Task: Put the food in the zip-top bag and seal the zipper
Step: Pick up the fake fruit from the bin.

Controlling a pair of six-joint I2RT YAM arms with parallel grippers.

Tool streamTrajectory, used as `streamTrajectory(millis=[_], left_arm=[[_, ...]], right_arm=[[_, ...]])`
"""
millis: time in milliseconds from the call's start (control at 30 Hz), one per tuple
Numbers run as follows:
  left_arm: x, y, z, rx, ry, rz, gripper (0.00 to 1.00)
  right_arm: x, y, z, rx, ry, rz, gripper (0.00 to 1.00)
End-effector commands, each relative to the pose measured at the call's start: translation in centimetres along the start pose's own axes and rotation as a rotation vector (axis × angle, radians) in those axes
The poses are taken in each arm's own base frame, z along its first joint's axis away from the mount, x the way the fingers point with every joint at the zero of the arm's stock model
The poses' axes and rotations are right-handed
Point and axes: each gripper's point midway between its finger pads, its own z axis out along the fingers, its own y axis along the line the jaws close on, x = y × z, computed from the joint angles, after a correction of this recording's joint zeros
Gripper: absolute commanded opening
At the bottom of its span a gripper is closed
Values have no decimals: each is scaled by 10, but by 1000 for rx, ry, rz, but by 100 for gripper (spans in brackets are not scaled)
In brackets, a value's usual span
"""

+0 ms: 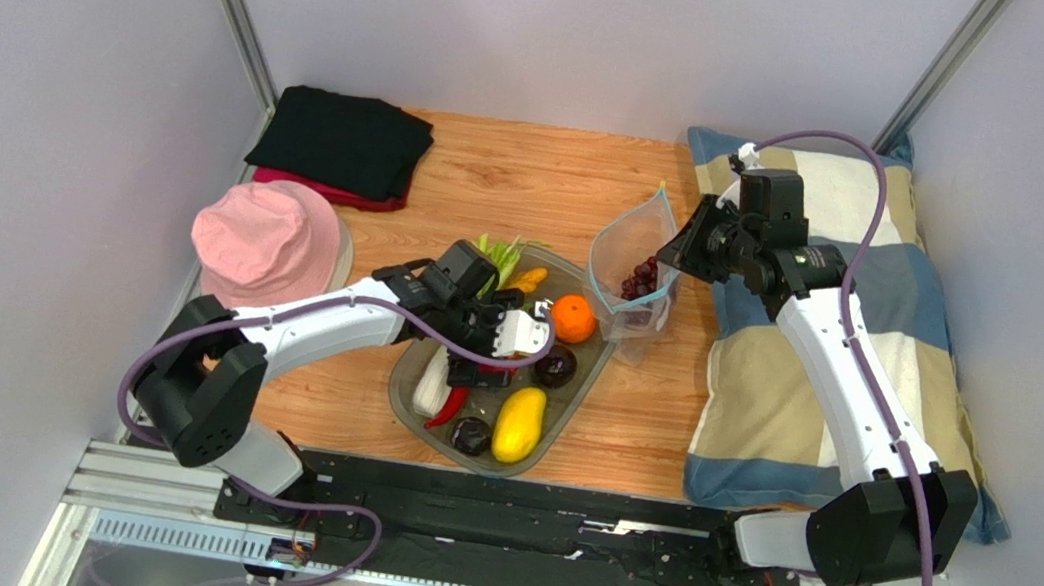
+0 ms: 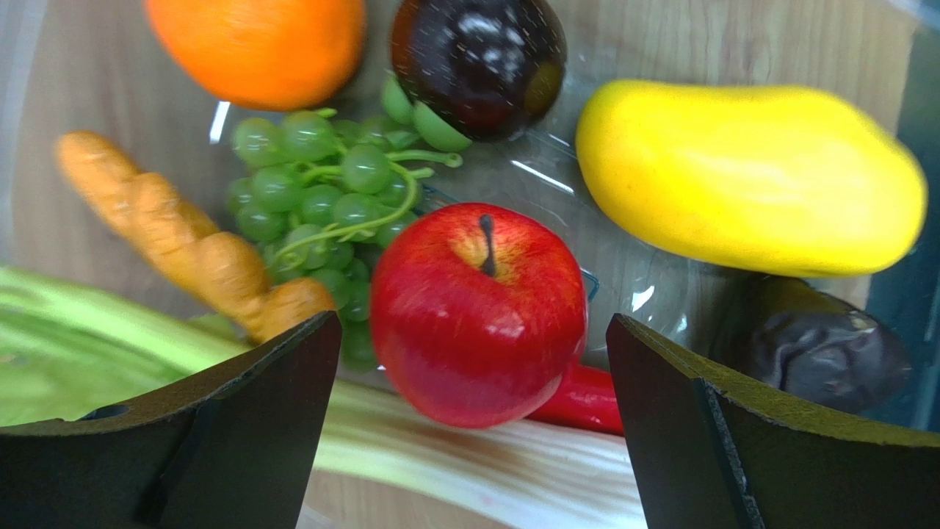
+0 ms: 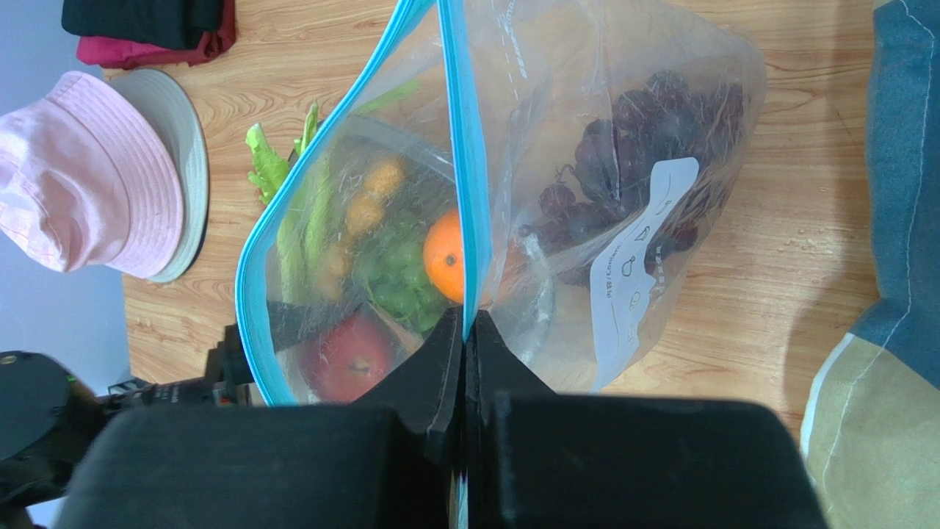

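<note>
My left gripper (image 1: 518,346) hangs open over the clear oval tray (image 1: 406,392). In the left wrist view its jaws (image 2: 472,369) stand wide on either side of a red apple (image 2: 477,314) without touching it. Around the apple lie green grapes (image 2: 314,193), an orange (image 2: 259,44), a dark plum (image 2: 477,61), a yellow fruit (image 2: 750,176), a leek (image 2: 474,463) and a red chili (image 2: 579,399). My right gripper (image 1: 681,249) is shut on the blue zipper (image 3: 463,220) of the zip-top bag (image 1: 634,270), holding its mouth open. Purple grapes (image 3: 640,143) lie inside the bag.
A pink hat (image 1: 269,245) lies left of the tray, with a black cloth (image 1: 344,141) behind it. A striped pillow (image 1: 843,320) fills the right side under my right arm. Grey walls close in both sides and the back.
</note>
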Motion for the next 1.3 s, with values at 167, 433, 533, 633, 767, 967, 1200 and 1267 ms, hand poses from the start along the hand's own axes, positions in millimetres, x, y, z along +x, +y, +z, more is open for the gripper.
streamTrajectory(millis=[167,433,533,633,767,967,1200,1267], left_arm=[[-1,2,22,4,20,123,90],[-74,15,-49,-80,-184,63,58],[-142,33,-99,-129,-384,11,55],[-200,59,-128,-173,-535,-20,56],[-250,96,-139,-208,-655,-137,54],[-279,124,-110,-208,-686,-154,54],[-276,141,-68,-236,-599,-187,84],[-270,146,-66,-258,-566,-228,96]], right_arm=[[-8,4,-4,-14,-32,-46,0],[-11,8,-7,-28,-37,-71,0],[-8,8,-7,-28,-32,-74,0],[-5,5,-4,-24,-21,-76,0],[-5,6,-2,-23,-17,-77,0],[-7,7,-3,-20,-22,-81,0],[-9,7,-3,-19,-33,-82,0],[-8,5,-3,-14,-31,-84,0]])
